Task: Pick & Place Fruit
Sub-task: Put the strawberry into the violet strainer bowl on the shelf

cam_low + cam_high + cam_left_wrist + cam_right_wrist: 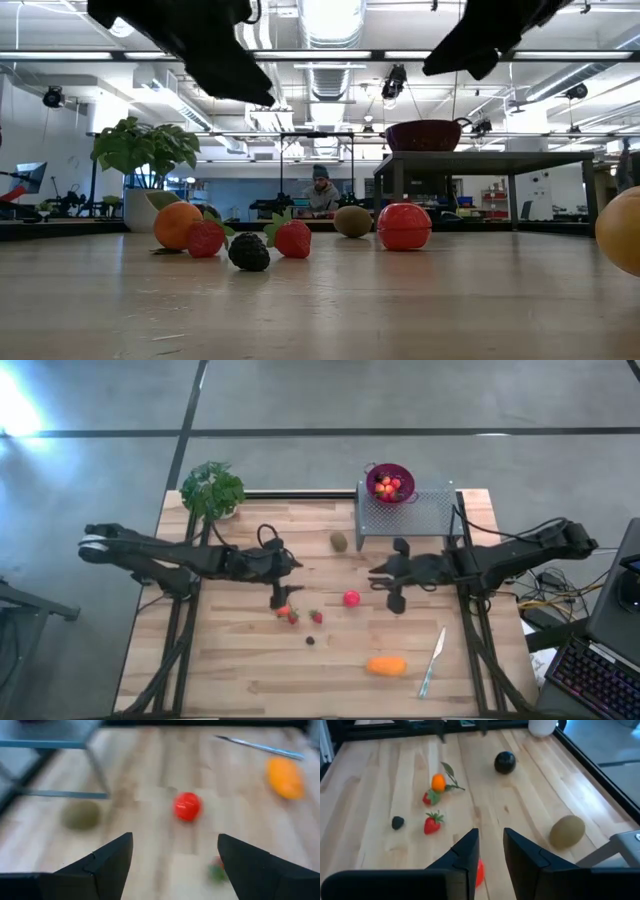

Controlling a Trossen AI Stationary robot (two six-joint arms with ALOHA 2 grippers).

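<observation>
A few fruits already sat in the bowl (390, 484), but the kiwi (339, 541), ball (351, 598), strawberries (316, 616) and orange piece (386, 665) lay on the counter (240, 670), under the wide-open, empty left claw (279, 599) and the nearly closed, empty right claw (392, 601).

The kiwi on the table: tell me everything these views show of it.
The kiwi is a small, matte, brown-green oval toy, whole and lying on the bare wooden table. It sits just left of the metal mesh stand, apart from the other fruit. Nothing touches it but the tabletop, and neither arm is at it.

Bright ceiling strip lights; glare top-left overhead; left wrist view motion-blurred.
</observation>
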